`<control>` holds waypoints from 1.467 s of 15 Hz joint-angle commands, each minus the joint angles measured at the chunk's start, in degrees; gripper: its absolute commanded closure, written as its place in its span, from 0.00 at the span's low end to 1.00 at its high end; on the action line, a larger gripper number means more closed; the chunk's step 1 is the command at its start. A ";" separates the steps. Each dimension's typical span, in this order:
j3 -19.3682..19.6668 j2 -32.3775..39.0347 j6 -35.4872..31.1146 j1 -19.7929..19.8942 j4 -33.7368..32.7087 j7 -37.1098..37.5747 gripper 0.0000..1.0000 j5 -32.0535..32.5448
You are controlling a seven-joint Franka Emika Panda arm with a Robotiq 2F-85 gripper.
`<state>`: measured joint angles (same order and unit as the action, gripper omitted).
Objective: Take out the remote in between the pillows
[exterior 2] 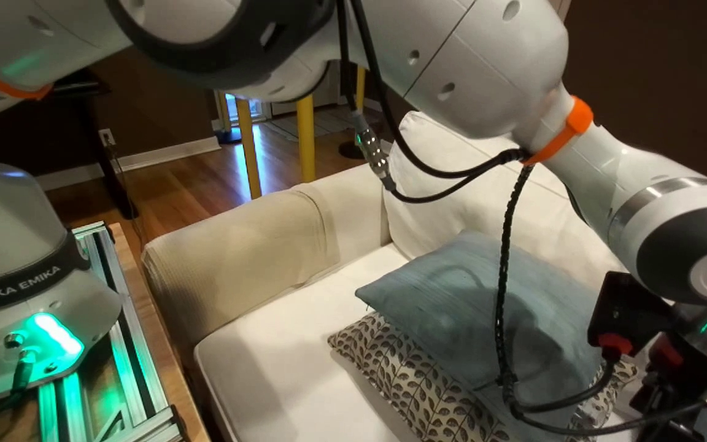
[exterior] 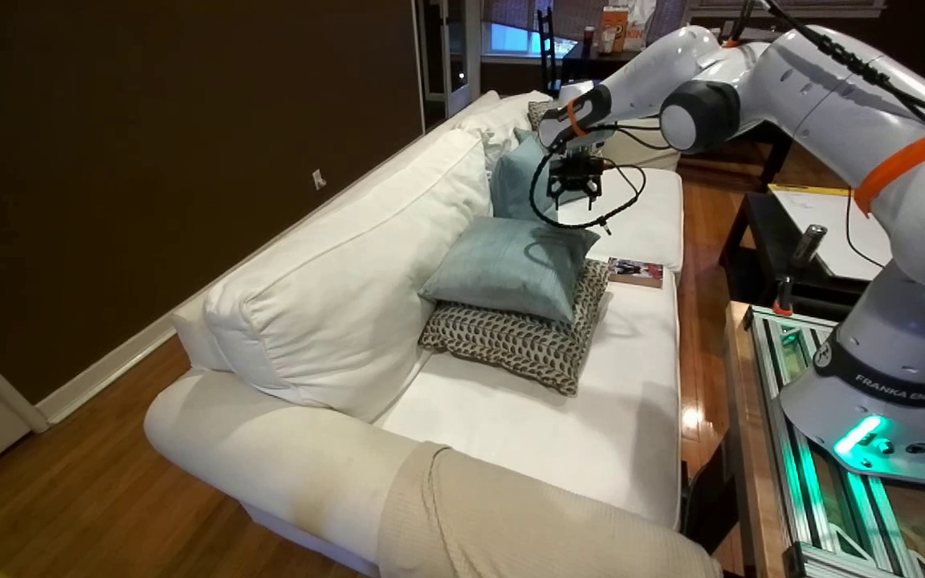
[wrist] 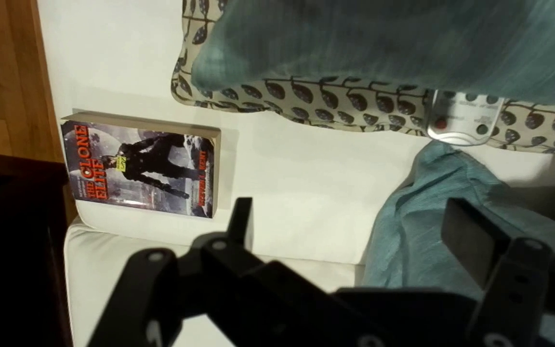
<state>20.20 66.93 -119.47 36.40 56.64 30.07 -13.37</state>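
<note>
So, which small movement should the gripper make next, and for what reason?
I would probably shift the open gripper toward the exposed end of the silver remote before any lowering or closing. In the wrist view, that end sticks out from under the teal-blue throw pillow, over the edge of the leaf-patterned throw pillow, and lies outside the gap between the fingers.

The arm point(exterior: 872, 88) is glossy white and dimpled with screw recesses point(exterior 2: 413, 57), its black joint housings point(exterior: 719, 112) faced with pale discs point(exterior: 681, 129), its length strapped with orange bands point(exterior 2: 568, 130). The base point(exterior: 912, 425) carries a black collar point(exterior 2: 22, 285) lettered FRANKA EMIKA above a glowing green light strip point(exterior 2: 57, 334). Its cables point(exterior 2: 503, 264) are black, one braided, and the black pincer point(wrist: 350, 217) has blocky pads point(wrist: 470, 236) and round screw heads point(wrist: 155, 256)
</note>
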 commanded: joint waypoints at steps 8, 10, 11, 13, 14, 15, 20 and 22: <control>-4.31 5.64 2.19 4.20 -8.19 0.04 0.00 -1.01; -6.68 6.25 2.63 5.32 -9.34 -1.06 0.00 -1.89; -7.76 6.45 3.07 5.87 -9.99 -1.36 0.00 -2.16; -9.60 7.26 3.48 6.93 -11.37 -2.34 0.00 -2.48; -10.11 7.75 3.52 7.27 -12.10 -2.63 0.00 -2.35; -10.55 8.16 3.79 7.60 -12.68 -2.81 0.00 -2.24; -11.90 12.41 8.64 8.91 -18.91 -3.24 0.00 -1.60; -12.31 13.14 8.60 8.99 -19.50 -3.85 0.00 -1.19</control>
<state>9.18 76.12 -112.81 44.23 42.86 27.64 -14.35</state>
